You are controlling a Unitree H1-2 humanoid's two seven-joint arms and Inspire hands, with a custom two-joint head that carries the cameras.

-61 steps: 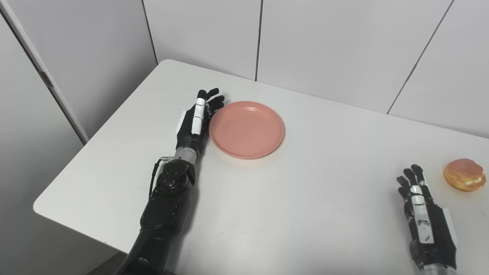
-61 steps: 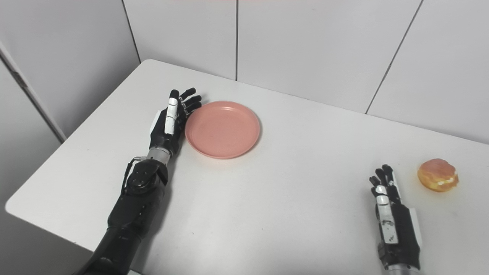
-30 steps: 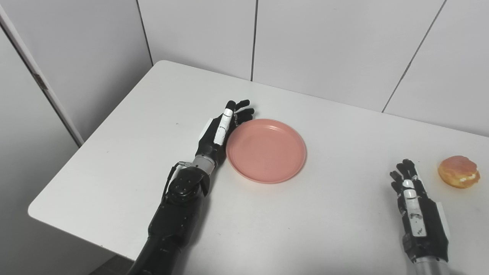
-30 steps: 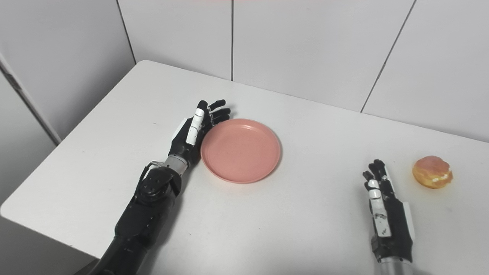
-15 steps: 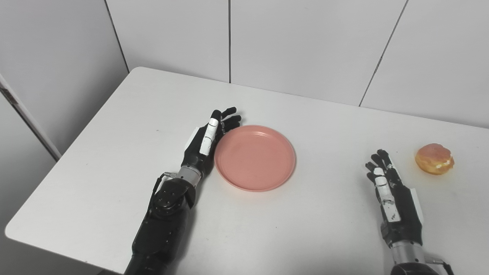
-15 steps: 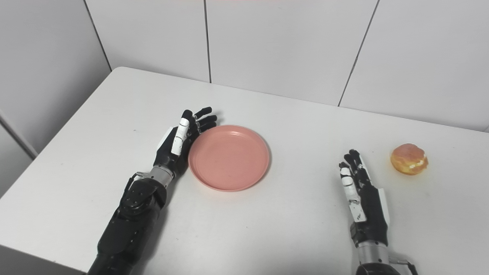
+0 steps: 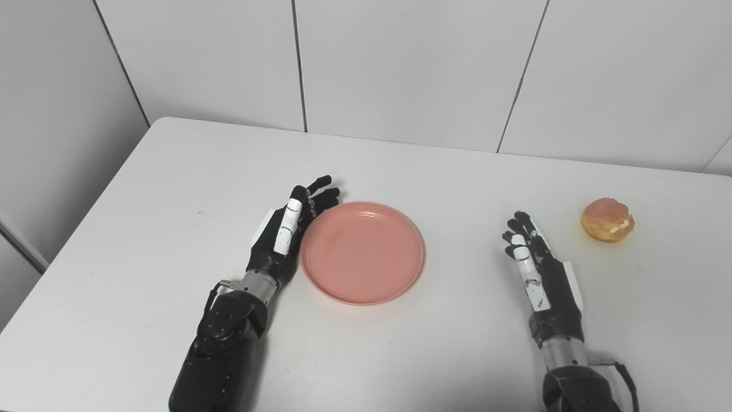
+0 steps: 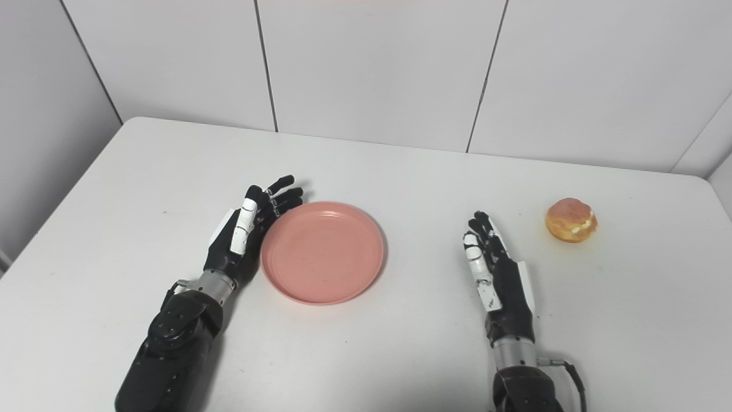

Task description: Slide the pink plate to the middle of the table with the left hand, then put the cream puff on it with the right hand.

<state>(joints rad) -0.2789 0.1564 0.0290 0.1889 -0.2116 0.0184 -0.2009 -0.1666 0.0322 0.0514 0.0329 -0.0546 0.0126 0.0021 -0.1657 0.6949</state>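
Observation:
A round pink plate [image 7: 362, 252] lies flat on the white table [image 7: 143, 189], left of its middle. My left hand [image 7: 283, 234] stands on edge against the plate's left rim, open, fingers straight and pointing away from me. The cream puff [image 7: 607, 220], golden brown with a pale filling line, sits at the far right [image 8: 571, 220]. My right hand [image 7: 540, 274] rests open on the table to the left of the puff and nearer to me, a hand's width from it and touching nothing. The plate is empty.
Grey wall panels [image 7: 400, 63] rise directly behind the table's far edge. The table's rounded left corner [image 7: 163, 123] and right corner [image 8: 700, 180] are in view. White surface lies bare between the plate and my right hand.
The camera has swung to the right. My left hand has pushed the plate rightward and nearer across the table. My right hand has moved a little left; the cream puff has stayed put.

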